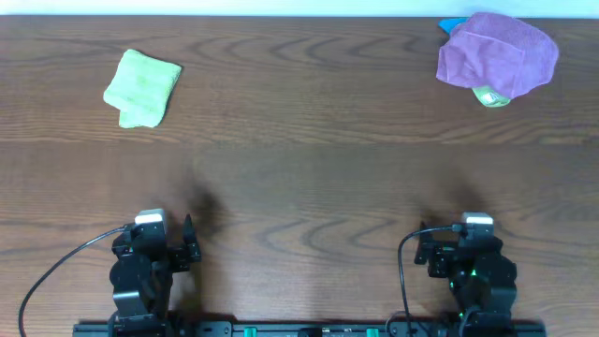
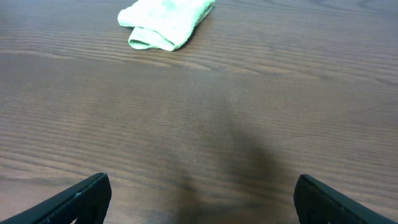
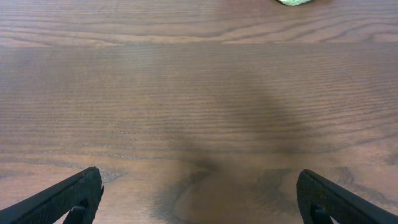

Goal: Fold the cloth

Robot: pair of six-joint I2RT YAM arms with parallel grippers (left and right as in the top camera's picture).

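A folded light green cloth (image 1: 142, 87) lies at the far left of the wooden table; it also shows at the top of the left wrist view (image 2: 166, 22). A crumpled purple cloth (image 1: 498, 54) lies in a heap at the far right, over a green cloth (image 1: 490, 95) and a blue one (image 1: 451, 25) whose edges peek out. My left gripper (image 2: 199, 196) is open and empty at the near left edge. My right gripper (image 3: 199, 196) is open and empty at the near right edge. Both are far from the cloths.
The brown wooden table (image 1: 309, 168) stretches between the grippers and the cloths. A green scrap of the right-hand heap (image 3: 292, 2) shows at the top of the right wrist view. The arms' bases (image 1: 309, 328) sit along the front edge.
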